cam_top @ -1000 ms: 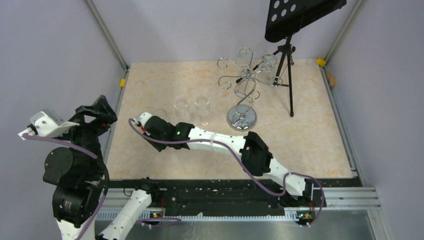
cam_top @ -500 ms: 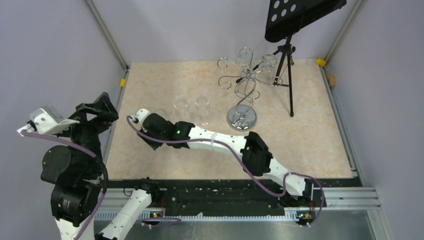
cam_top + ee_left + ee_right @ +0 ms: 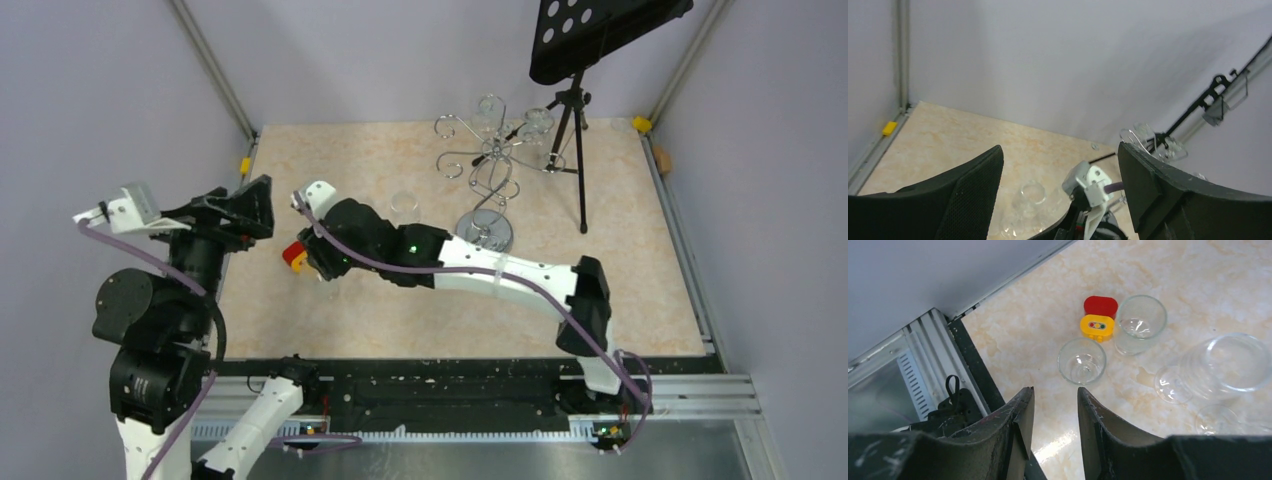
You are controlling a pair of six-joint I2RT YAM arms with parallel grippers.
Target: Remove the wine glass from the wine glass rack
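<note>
The silver wine glass rack [image 3: 486,172] stands at the back of the table on a round chrome base [image 3: 484,233], with a wine glass [image 3: 490,110] and another [image 3: 538,124] hanging from its far arms. The rack [image 3: 1148,140] also shows in the left wrist view. My right gripper [image 3: 1055,390] hovers far from the rack, over the table's left front part. Its jaws stand a little apart with nothing between them. Two small glasses [image 3: 1081,361] [image 3: 1140,322] stand just ahead of it, and a larger wine glass [image 3: 1220,365] sits to the right. My left gripper [image 3: 1060,150] is raised at the table's left edge, wide open and holding nothing.
A red and yellow toy block [image 3: 1099,315] lies beside the small glasses. One more glass [image 3: 404,203] stands mid-table. A black tripod music stand [image 3: 575,110] rises right of the rack. My right arm [image 3: 470,265] stretches across the table's front half. Walls close in the back and sides.
My right arm has risen and its elbow swung right, with the wrist now above the glasses and the toy block uncovered. My left gripper has swung right towards the table's edge.
</note>
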